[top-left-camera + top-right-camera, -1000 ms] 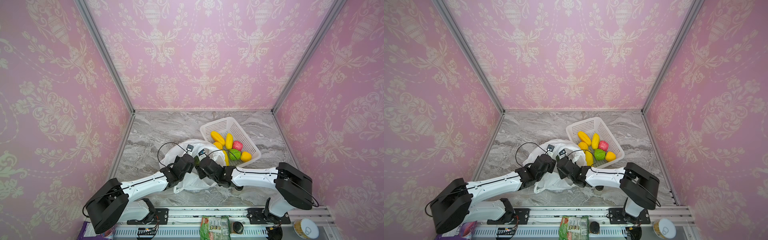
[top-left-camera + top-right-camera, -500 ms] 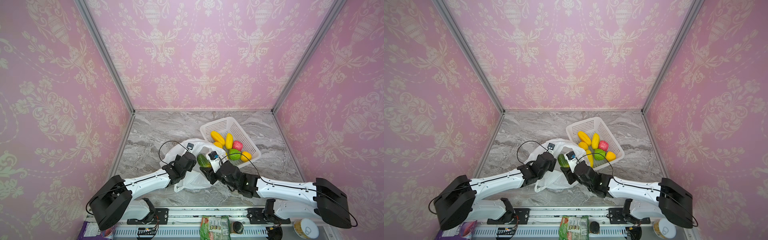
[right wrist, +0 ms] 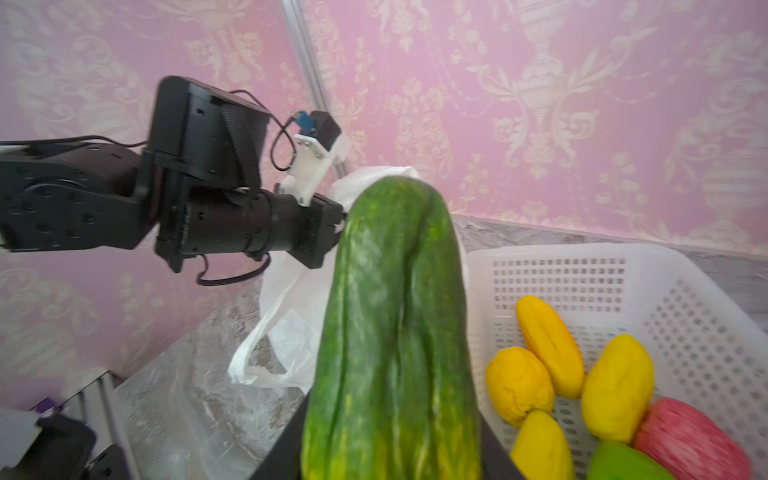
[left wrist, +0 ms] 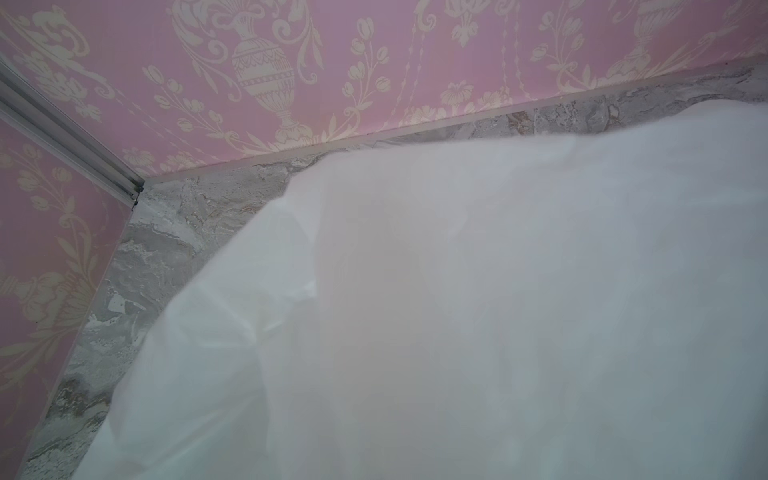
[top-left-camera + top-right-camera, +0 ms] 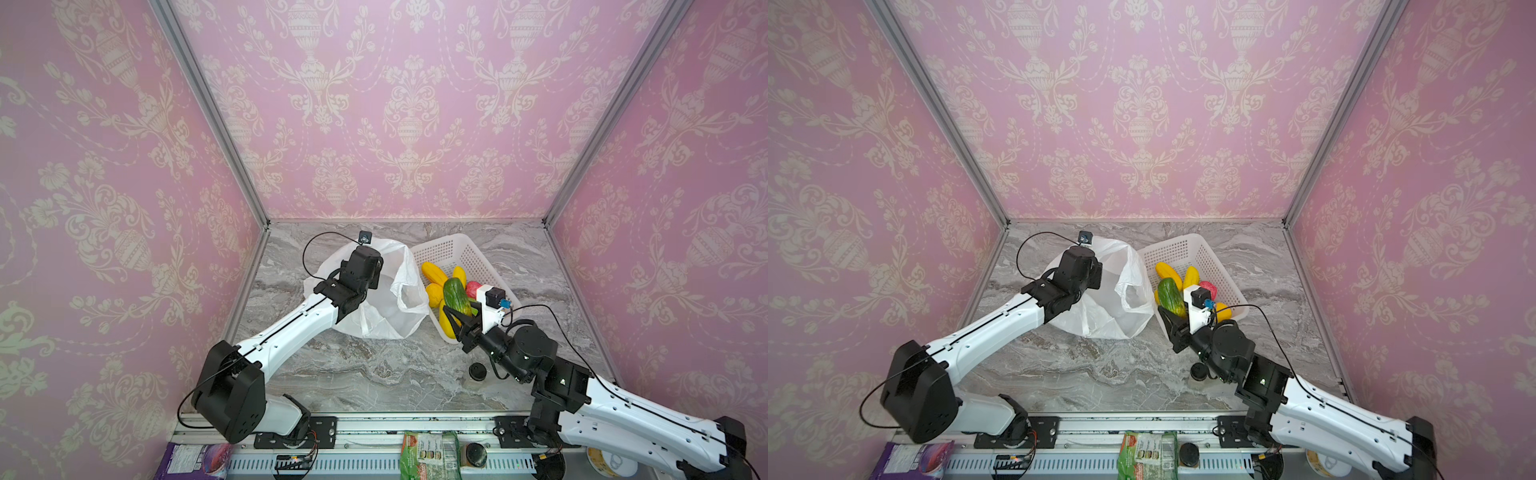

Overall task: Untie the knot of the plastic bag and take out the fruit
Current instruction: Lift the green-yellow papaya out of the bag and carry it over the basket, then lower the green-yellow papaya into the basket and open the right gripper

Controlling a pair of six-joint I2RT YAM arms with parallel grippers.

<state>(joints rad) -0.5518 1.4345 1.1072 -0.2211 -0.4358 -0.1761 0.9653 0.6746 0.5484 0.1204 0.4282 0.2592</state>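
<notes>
The right gripper [image 5: 459,314] is clamped on 1 green fruit [image 5: 455,293] above the basket [image 5: 453,245], where others already lie. The untied plastic bag [image 5: 399,316], apparently emptied, is pinched by the left gripper [image 3: 337,227].

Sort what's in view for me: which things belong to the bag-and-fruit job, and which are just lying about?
Belongs to the job: plastic bag; green fruit, held by the right gripper; other fruit in the white basket.

Just lying about: black round cap on the table; green packet, purple packet and round tin along the front rail.
</notes>
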